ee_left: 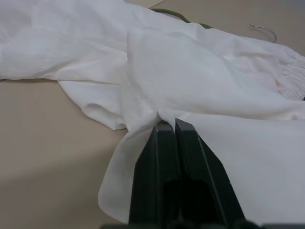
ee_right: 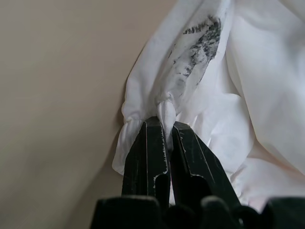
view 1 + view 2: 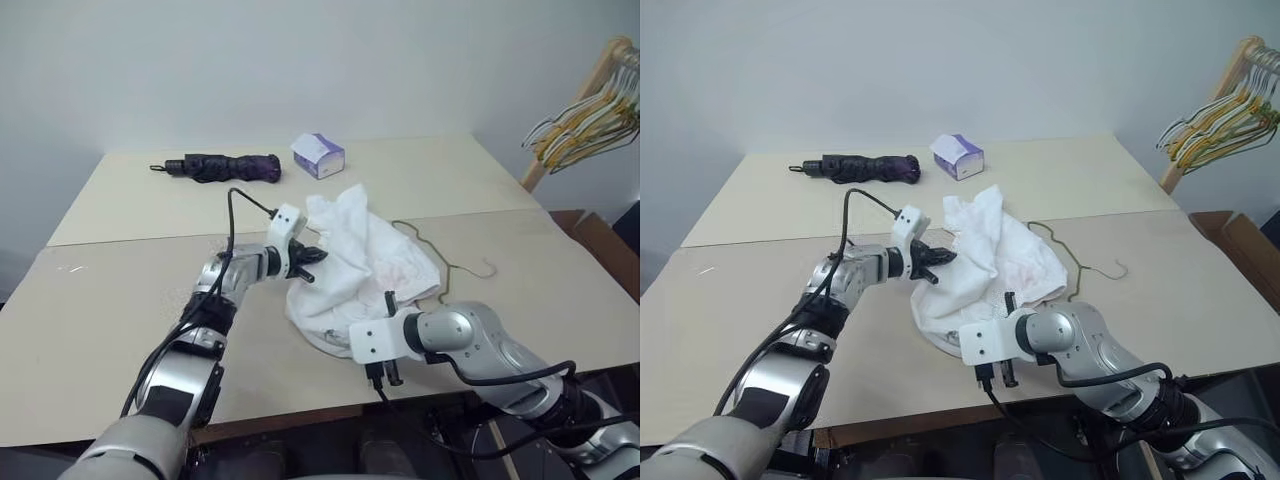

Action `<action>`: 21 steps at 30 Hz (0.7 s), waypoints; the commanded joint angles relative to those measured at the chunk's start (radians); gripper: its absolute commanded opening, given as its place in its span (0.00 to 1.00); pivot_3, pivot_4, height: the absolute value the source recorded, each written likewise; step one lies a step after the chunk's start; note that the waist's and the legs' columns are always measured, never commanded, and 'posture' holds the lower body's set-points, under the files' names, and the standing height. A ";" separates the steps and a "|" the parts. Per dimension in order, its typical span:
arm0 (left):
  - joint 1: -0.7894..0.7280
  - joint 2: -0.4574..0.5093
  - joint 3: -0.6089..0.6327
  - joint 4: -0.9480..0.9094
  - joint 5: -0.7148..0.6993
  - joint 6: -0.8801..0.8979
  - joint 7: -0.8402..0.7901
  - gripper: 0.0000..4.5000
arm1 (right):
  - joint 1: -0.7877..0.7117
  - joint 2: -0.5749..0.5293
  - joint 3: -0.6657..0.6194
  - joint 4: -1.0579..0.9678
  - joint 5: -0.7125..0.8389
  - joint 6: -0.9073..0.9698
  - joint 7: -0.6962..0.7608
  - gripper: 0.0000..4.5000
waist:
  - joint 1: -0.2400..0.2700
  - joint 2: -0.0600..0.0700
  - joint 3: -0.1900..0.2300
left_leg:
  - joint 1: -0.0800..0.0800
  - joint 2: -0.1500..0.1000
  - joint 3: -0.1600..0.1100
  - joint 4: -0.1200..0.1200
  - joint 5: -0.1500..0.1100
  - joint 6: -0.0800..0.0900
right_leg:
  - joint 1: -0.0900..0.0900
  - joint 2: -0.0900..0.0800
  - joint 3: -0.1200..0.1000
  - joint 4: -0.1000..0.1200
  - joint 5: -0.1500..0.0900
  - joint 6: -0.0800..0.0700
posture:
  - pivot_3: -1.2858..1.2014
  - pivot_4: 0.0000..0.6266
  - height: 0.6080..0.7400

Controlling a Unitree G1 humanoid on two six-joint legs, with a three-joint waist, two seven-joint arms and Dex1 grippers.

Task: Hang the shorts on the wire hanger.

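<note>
Soft, even indoor light, bright and glare-free, casts faint shadows beneath the crumpled white thin-fabric shorts [image 3: 355, 270]; the close wrist views look slightly soft.

a: what surface filled the middle of the figure?
b: a pale beige table [image 3: 120, 310], made of two tops pushed together, with a straight seam running across between them. its near edge showed a brown wooden lip.

a: and behind it?
b: a plain, unmarked white wall [image 3: 300, 60], evenly lit, with soft shadows only.

a: what stood at the right margin?
b: a light wooden rack [image 3: 585, 95], leaning, with a bunch of pale yellow and green hangers [image 3: 585, 125] hung on it. below it sat a brown cardboard box [image 3: 605, 245], beside the table's right edge.

a: the floor?
b: dark, seen only under the near edge.
</note>
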State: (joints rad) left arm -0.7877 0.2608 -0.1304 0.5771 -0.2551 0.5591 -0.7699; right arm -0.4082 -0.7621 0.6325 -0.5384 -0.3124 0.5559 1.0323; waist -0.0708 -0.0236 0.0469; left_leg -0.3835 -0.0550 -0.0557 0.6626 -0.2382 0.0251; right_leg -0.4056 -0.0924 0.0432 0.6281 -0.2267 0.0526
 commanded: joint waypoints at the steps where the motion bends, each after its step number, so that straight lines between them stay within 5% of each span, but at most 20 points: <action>1: 0.039 0.036 0.080 -0.154 -0.034 0.010 0.024 0.00 | -0.004 0.009 -0.040 -0.025 -0.006 0.009 -0.003 0.00 | 0.000 0.000 0.000 | 0.000 0.000 0.000 0.000 0.000 0.000 | 0.000 0.000 0.000 0.000 0.000 0.000 | 0.46 0.00 1.00; 10: 0.352 0.032 0.391 -0.748 -0.173 0.220 0.344 0.00 | 0.018 0.014 -0.054 -0.031 -0.009 0.018 -0.008 0.00 | 0.000 0.000 -0.001 | 0.001 0.000 -0.001 0.000 -0.001 -0.001 | -0.001 -0.001 0.002 0.001 0.000 0.000 | 0.47 0.00 1.00; 13: 0.525 0.041 0.415 -0.978 -0.171 0.263 0.410 0.00 | 0.020 0.013 -0.056 -0.027 -0.005 0.012 -0.007 0.00 | 0.002 0.000 -0.001 | 0.001 0.000 -0.001 0.000 -0.001 -0.001 | -0.001 -0.001 0.002 0.001 0.000 0.000 | 0.48 0.01 1.00; 21: 0.792 -0.123 0.476 -1.385 -0.185 0.508 0.715 0.00 | 0.008 0.019 -0.052 0.004 0.001 -0.022 0.001 0.00 | 0.030 -0.002 -0.002 | 0.005 0.000 -0.001 0.000 -0.005 -0.008 | 0.004 0.000 0.001 0.000 0.000 -0.001 | 0.49 0.02 1.00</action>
State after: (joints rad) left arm 0.0016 0.1489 0.3386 -0.7244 -0.4446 1.0325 -0.1151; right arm -0.3825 -0.7459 0.6079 -0.5277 -0.3115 0.5555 1.0310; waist -0.0403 -0.0260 0.0446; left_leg -0.3779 -0.0546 -0.0563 0.6625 -0.2430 0.0171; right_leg -0.4015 -0.0926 0.0443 0.6284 -0.2262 0.0517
